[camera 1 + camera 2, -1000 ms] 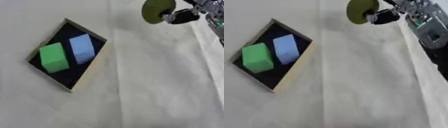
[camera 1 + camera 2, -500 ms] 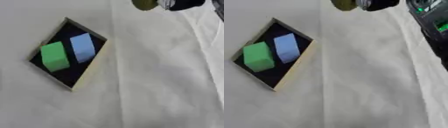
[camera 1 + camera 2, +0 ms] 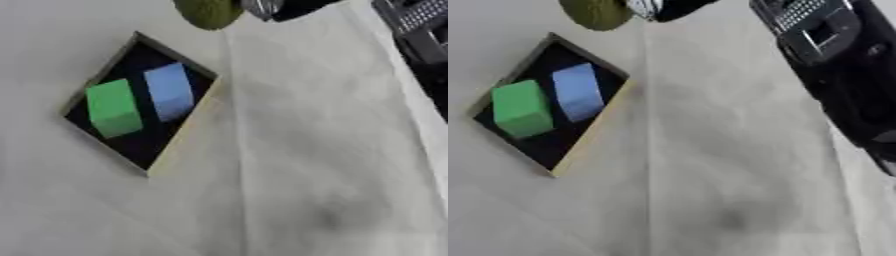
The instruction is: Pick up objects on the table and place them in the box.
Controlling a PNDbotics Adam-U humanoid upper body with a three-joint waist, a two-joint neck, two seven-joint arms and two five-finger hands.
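The right robot hand (image 3: 667, 7) is cut off at the top, fingers closed on a round olive-green thing (image 3: 208, 12). It hangs above the box (image 3: 182, 148) on the bench (image 3: 297, 165), which holds a green block (image 3: 113, 107) and a blue block (image 3: 170, 91).

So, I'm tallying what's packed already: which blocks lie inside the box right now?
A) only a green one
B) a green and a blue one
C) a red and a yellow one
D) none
B: a green block and a blue block lie side by side on the dark floor of the box.
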